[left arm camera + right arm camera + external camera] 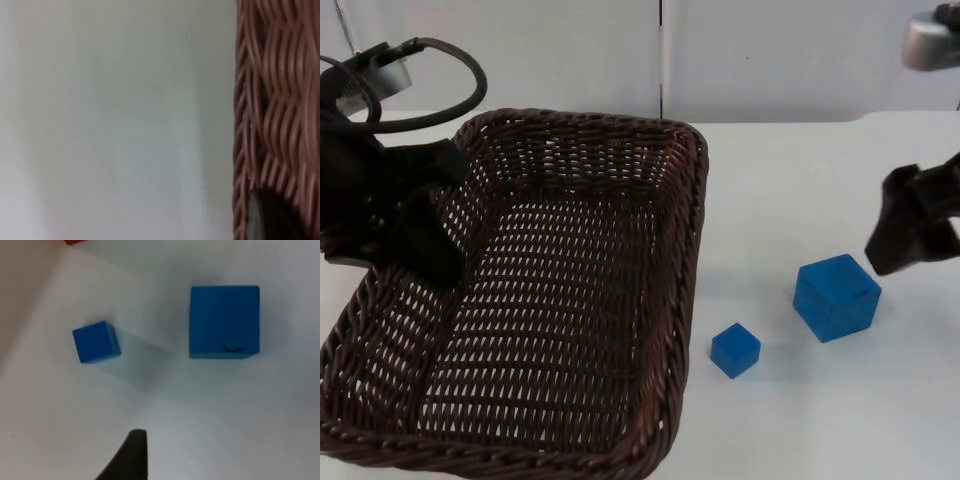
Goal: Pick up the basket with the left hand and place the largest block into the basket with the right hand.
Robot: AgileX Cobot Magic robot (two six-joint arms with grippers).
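Beside the dark brown woven wicker basket (pixel 582 300), gripped at its rim by the left gripper (pixel 415 235), the large blue cube block (pixel 836 296) looks rigid and light, best pinched across flat opposite faces; right gripper (pixel 910 235) near it, finger spacing indiscernible.

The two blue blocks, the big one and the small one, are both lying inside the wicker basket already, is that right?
No. Both blocks lie on the white table beside the basket, not inside it. The top view shows the small block nearest its rim and the large block beyond it, by the right gripper.
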